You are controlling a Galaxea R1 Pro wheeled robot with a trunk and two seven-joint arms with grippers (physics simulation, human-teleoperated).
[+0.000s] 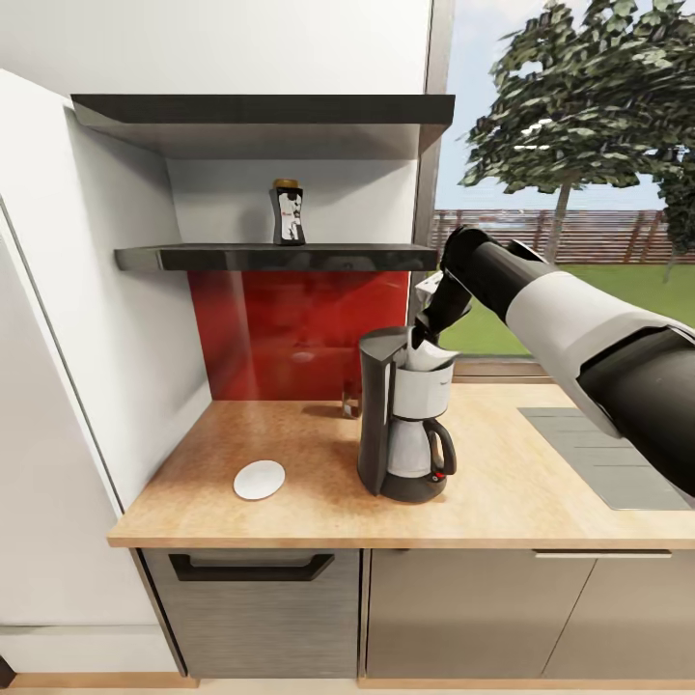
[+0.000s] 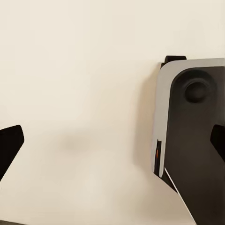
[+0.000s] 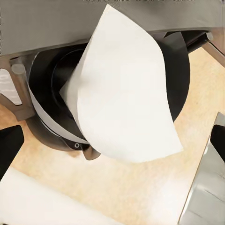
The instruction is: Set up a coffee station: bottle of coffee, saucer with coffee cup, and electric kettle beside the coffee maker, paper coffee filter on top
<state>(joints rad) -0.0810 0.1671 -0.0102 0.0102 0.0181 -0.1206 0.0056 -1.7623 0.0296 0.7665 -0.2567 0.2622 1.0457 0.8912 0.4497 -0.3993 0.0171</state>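
Observation:
The coffee maker (image 1: 405,425) stands on the kitchen countertop (image 1: 290,512). A white paper coffee filter (image 1: 431,358) lies on its top, hanging a little past the rim (image 3: 126,93). My right gripper (image 1: 425,333) hovers just above it, open, its dark fingertips (image 3: 9,145) spread wide of the paper. The bottle of coffee (image 1: 288,212) stands upright on the kitchen shelf (image 1: 280,257). A white saucer (image 1: 260,480) rests on the counter, left of the machine. My left gripper (image 2: 112,145) is open over a pale floor.
A thicker dark grey shelf (image 1: 261,111) hangs above the black one. A steel sink drainer (image 1: 598,454) is set into the counter at the right. A white tall cabinet (image 1: 58,386) bounds the left. A small object (image 1: 349,401) stands behind the machine.

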